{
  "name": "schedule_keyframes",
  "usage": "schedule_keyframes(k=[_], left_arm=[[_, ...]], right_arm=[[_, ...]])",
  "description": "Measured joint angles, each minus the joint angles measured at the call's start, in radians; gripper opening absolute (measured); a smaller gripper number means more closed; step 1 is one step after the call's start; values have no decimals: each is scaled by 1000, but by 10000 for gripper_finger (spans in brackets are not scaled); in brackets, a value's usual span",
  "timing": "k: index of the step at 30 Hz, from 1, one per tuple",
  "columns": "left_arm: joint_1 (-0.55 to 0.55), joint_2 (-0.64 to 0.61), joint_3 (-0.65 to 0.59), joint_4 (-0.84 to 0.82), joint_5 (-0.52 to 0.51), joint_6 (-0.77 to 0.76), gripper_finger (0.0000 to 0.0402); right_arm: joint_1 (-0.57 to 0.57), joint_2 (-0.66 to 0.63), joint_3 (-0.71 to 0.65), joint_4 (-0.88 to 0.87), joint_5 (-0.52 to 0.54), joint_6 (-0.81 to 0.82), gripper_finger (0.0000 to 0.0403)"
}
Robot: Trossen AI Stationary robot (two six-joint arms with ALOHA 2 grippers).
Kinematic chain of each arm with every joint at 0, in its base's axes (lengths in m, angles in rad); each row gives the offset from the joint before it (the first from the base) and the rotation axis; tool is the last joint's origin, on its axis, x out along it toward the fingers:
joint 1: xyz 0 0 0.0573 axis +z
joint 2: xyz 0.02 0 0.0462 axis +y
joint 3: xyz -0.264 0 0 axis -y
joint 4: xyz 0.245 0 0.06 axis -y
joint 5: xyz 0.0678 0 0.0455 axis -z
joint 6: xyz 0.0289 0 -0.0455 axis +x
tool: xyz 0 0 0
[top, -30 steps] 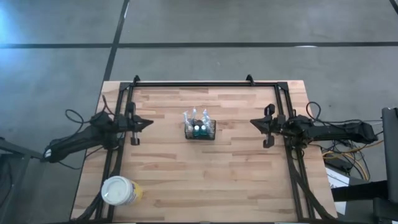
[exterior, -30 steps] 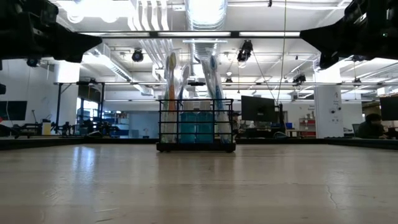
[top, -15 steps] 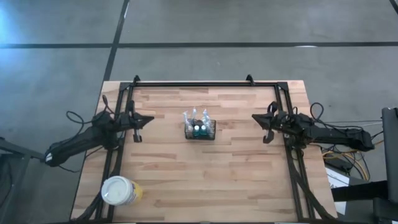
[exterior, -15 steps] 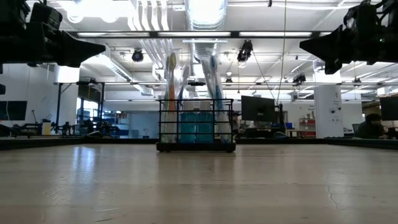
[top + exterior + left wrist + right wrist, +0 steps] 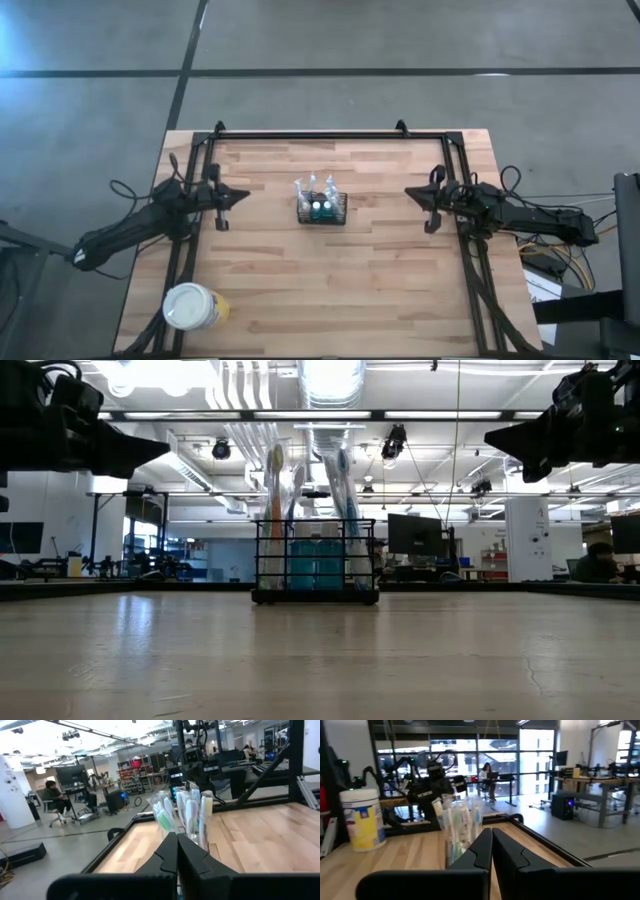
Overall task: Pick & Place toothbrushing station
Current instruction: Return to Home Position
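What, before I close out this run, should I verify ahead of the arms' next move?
1. Toothbrushes standing inside the wire caddy: ok.
2. Wire caddy upright on the table: ok.
3. Left claw shut, empty, well apart from the caddy: ok.
4. Right claw shut, empty, well apart from the caddy: ok.
5. Yellow canister touched by neither arm: ok.
6. Every brush accounted for: cannot tell.
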Motion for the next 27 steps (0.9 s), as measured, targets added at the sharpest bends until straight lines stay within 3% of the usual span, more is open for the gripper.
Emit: schedule_keyframes(k=[18, 27], left_arm=[[0, 0, -21, 8, 32, -48, 4], [0, 0, -22, 3, -107, -65, 5]], right_arm=[[1, 0, 0, 2, 29, -28, 8], [1, 2, 0, -1, 29, -28, 8]])
